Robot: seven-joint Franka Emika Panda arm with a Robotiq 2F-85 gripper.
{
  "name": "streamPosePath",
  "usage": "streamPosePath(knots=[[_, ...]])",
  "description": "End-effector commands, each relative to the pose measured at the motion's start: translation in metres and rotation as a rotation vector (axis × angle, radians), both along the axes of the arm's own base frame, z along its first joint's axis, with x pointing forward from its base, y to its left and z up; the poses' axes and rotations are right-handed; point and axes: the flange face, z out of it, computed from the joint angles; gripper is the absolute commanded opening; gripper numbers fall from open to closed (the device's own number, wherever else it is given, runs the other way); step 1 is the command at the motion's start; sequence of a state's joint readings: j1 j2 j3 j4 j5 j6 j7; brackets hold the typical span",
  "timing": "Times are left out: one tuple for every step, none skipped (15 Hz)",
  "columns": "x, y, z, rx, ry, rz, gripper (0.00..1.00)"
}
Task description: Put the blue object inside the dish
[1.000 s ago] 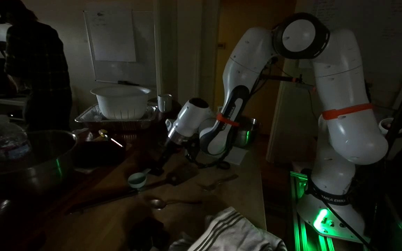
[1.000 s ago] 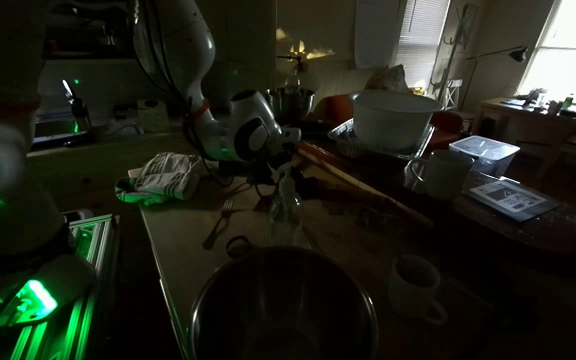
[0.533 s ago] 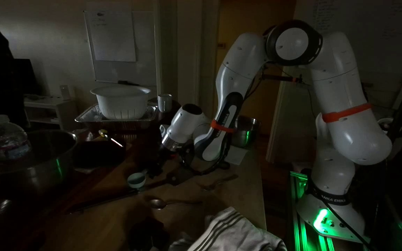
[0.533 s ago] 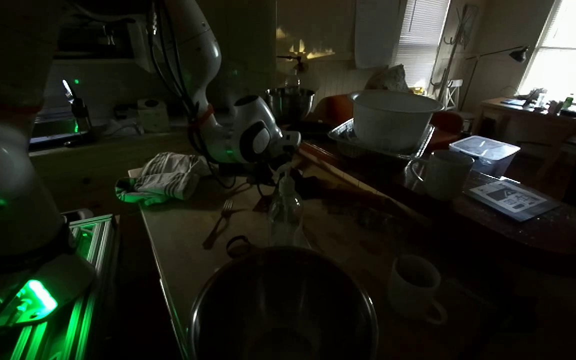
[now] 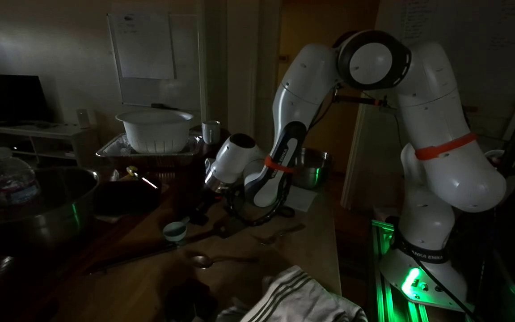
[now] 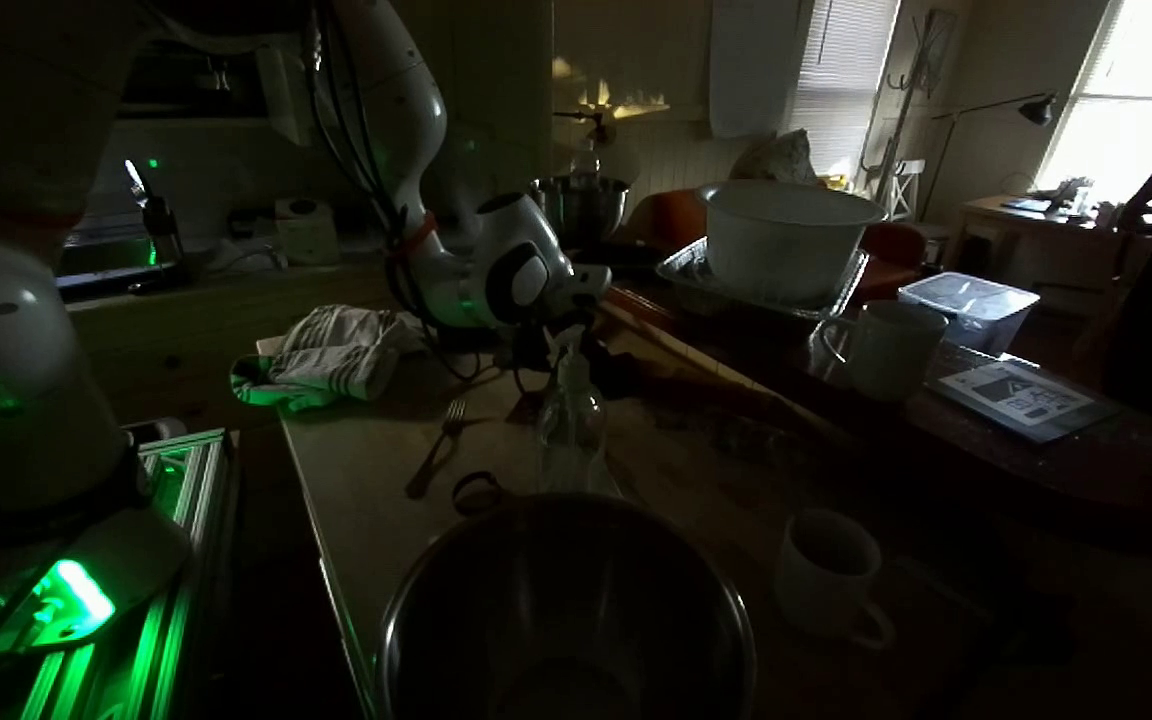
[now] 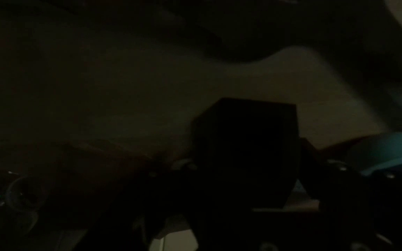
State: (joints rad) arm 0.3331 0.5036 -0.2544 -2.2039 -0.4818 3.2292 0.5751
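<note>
The blue object, a pale teal scoop-like cup (image 5: 175, 231), sits on the table with its short handle pointing towards my gripper (image 5: 200, 215). In the wrist view the cup (image 7: 389, 148) shows at the right edge, partly covered by a dark finger. A black block-like shape (image 7: 257, 139) fills the middle between the sides of my gripper (image 7: 246, 150). Darkness hides whether this shape is held or part of the gripper. Several bowls are around, and I cannot tell which is the dish; a large white basin (image 5: 154, 132) stands in a foil tray.
Around the cup lie a dark spatula (image 5: 221, 229), a spoon (image 5: 203, 261), a fork (image 5: 280, 233) and a striped towel (image 5: 302, 299). A metal bowl (image 5: 74, 214) holds a bottle (image 5: 10, 183). A pump bottle (image 6: 572, 425), a metal bowl (image 6: 741, 610) and a mug (image 6: 829, 570) stand nearby.
The arm has come lower, and its wrist has shifted a little to the left in the view with the cup. The cup stays where it was. A person has walked across the background.
</note>
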Motion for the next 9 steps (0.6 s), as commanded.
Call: streamPosePath(knots=[[-0.001,0.009,-0.004,-0.006,0.034,-0.052,0.33],[-0.001,0.011,-0.001,-0.004,0.034,-0.060,0.28],[-0.002,0.013,0.001,-0.001,0.033,-0.064,0.27],[-0.002,0.015,0.003,0.000,0.032,-0.066,0.27],[-0.004,0.017,0.006,-0.001,0.033,-0.063,0.27],[-0.008,0.020,0.011,-0.002,0.036,-0.053,0.27],[-0.016,0.023,0.020,0.005,0.050,-0.023,0.27],[-0.023,0.023,0.030,0.001,0.056,-0.006,0.27],[-0.030,0.020,0.041,0.000,0.055,0.005,0.27]])
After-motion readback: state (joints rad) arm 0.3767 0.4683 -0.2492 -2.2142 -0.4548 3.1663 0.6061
